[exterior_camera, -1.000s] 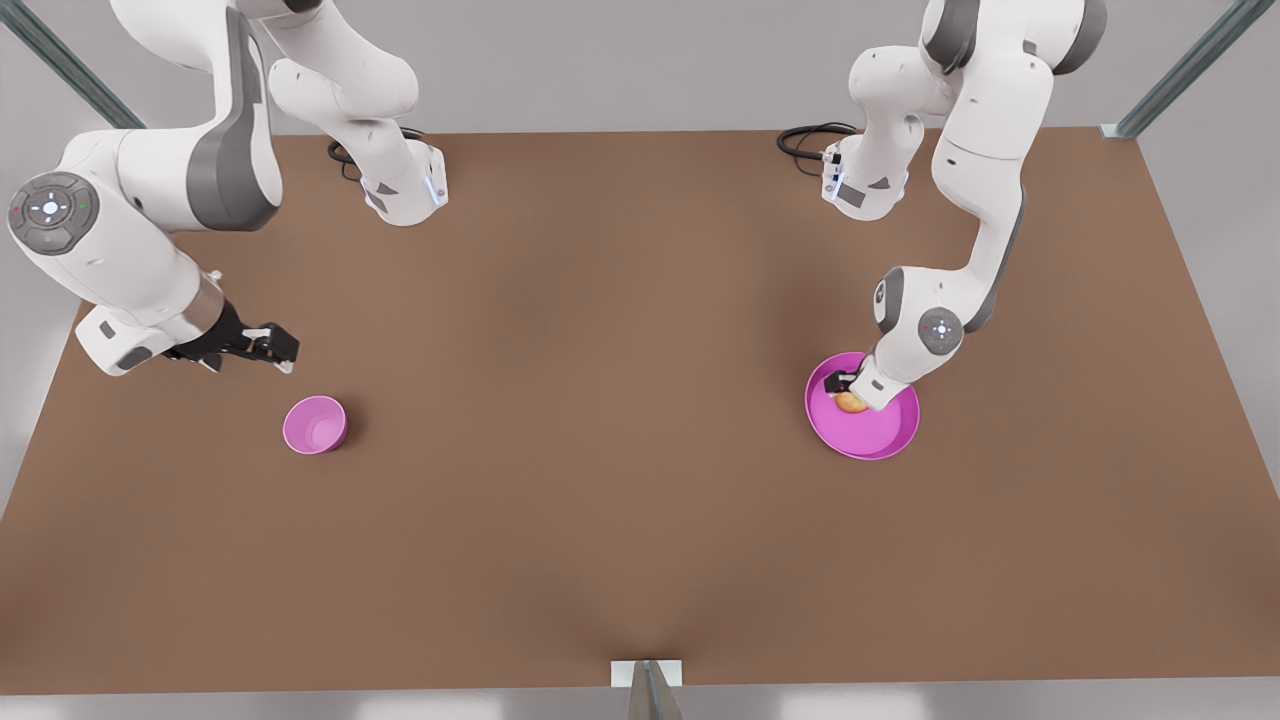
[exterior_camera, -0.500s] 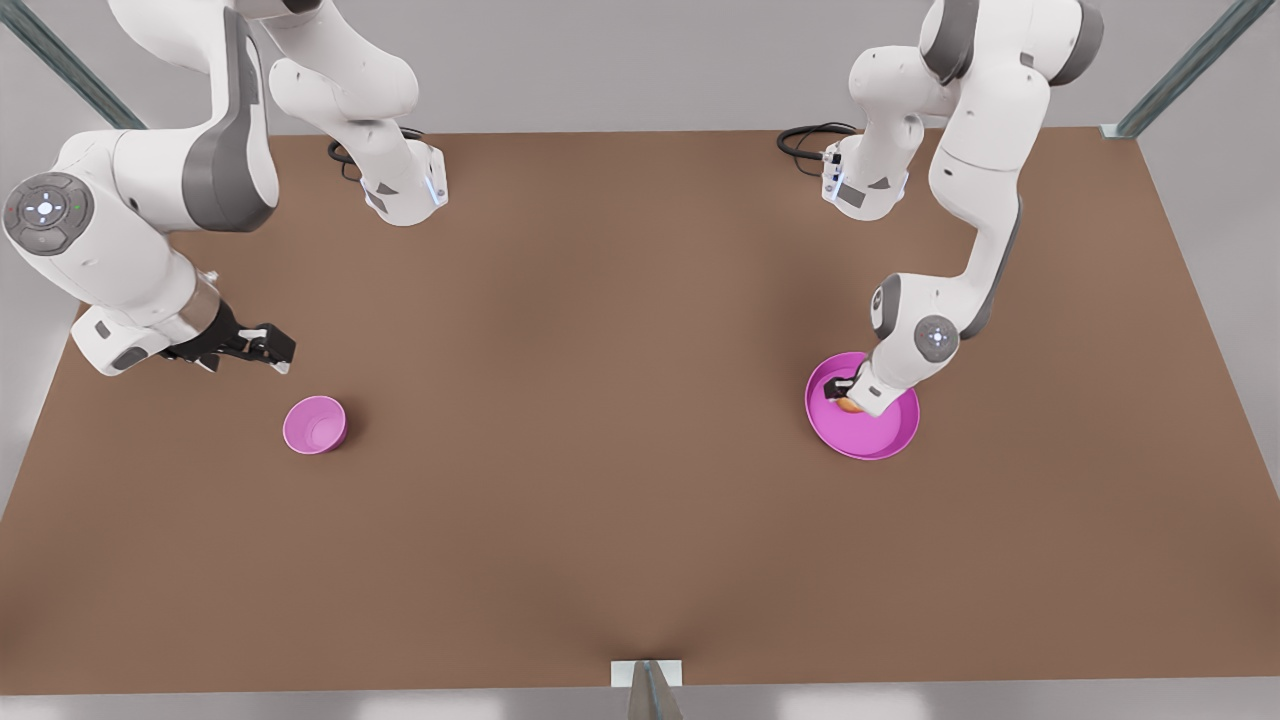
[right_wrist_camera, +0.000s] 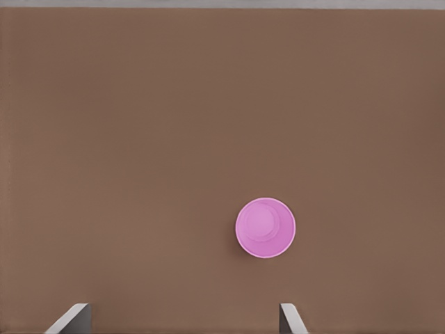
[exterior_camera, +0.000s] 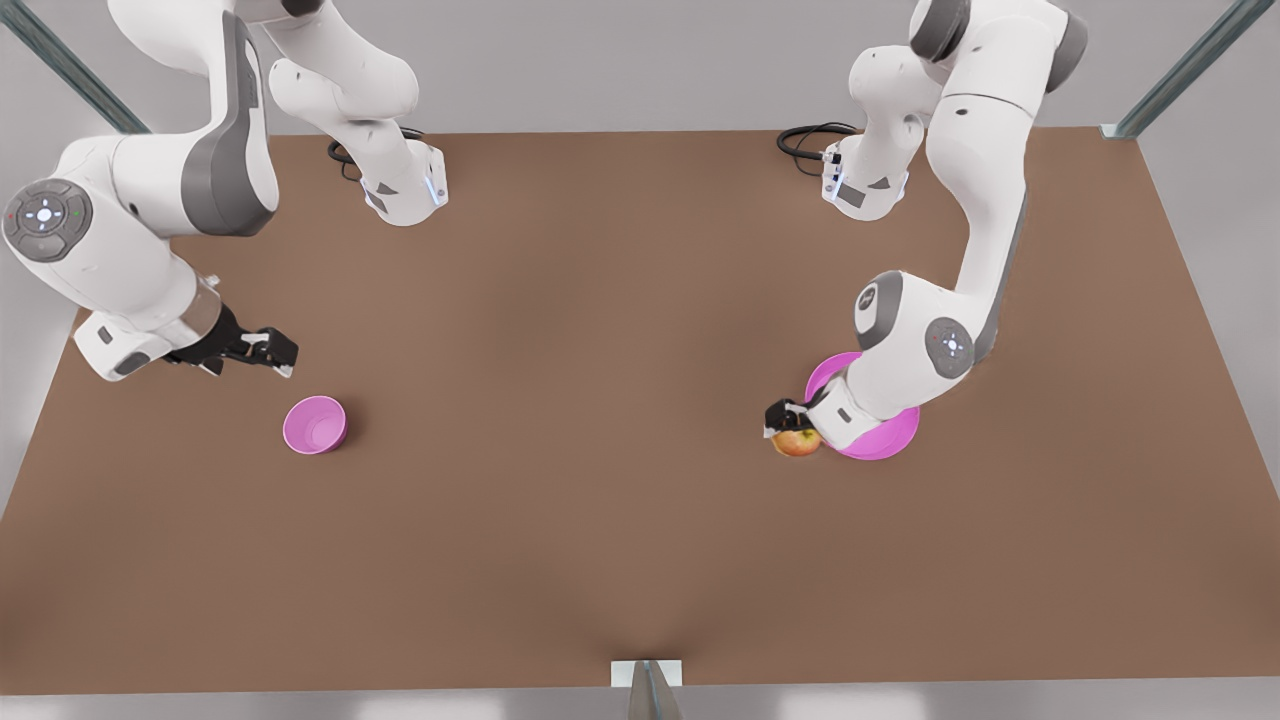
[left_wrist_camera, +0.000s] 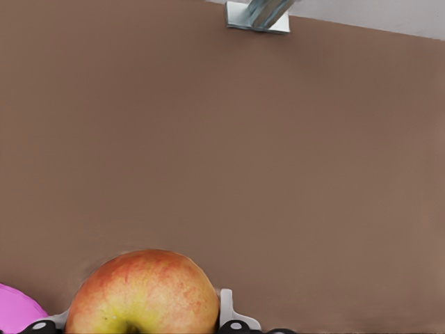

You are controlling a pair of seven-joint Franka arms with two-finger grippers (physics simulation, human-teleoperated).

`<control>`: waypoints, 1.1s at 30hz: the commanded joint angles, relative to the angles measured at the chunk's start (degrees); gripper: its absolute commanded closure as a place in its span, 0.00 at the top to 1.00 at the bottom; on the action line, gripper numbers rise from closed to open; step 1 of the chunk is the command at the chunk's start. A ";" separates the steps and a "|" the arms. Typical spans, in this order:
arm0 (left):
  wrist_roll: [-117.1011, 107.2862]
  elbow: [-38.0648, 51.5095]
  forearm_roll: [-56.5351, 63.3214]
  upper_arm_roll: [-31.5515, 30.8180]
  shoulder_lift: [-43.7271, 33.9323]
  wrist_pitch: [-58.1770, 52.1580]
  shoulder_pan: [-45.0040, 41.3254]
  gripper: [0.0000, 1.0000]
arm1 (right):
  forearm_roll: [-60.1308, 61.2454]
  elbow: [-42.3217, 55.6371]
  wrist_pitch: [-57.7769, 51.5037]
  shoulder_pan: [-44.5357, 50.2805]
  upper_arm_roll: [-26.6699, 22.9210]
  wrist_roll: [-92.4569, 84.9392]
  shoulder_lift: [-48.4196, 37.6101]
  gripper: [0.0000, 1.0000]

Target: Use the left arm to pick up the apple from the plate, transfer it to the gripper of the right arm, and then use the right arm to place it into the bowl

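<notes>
Yellow-red apple (left_wrist_camera: 142, 292) pinched in left hand (exterior_camera: 790, 425) | right hand (exterior_camera: 262, 350) spread above bowl (right_wrist_camera: 265, 227)

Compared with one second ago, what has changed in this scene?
The left end effector, shut on the apple, has carried it off the plate toward the front view's left, past the rim. The right end effector waits open beside the bowl; bowl and plate stayed in place.

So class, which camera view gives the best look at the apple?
The left wrist view: the apple looms close between the left gripper fingers. The front view shows it small beside the plate.
</notes>
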 commanded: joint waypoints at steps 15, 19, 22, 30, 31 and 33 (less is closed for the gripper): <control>138.78 23.27 -43.20 -17.42 24.97 9.09 -5.47 0.70 | 63.98 0.67 14.49 1.73 1.52 -5.99 20.11 1.00; 156.62 23.09 -53.13 -17.33 28.75 9.00 -6.09 0.68 | 75.59 -6.44 15.01 1.73 4.42 -6.71 17.74 1.00; 158.47 23.09 -57.08 -17.50 29.19 7.50 -6.18 0.68 | 82.36 -17.96 19.32 1.29 6.53 -13.64 12.11 1.00; 160.14 23.00 -61.83 -17.85 29.37 6.01 -6.18 0.68 | 90.45 -25.08 19.23 -0.56 6.53 -44.67 16.15 1.00; 160.14 23.00 -62.19 -17.85 29.89 6.01 -6.26 0.68 | 90.54 -24.56 19.23 -0.56 6.62 -46.61 17.29 1.00; 160.14 22.92 -62.19 -17.85 30.16 6.01 -6.26 0.68 | 90.63 -22.62 19.23 -0.21 6.88 -47.14 18.70 1.00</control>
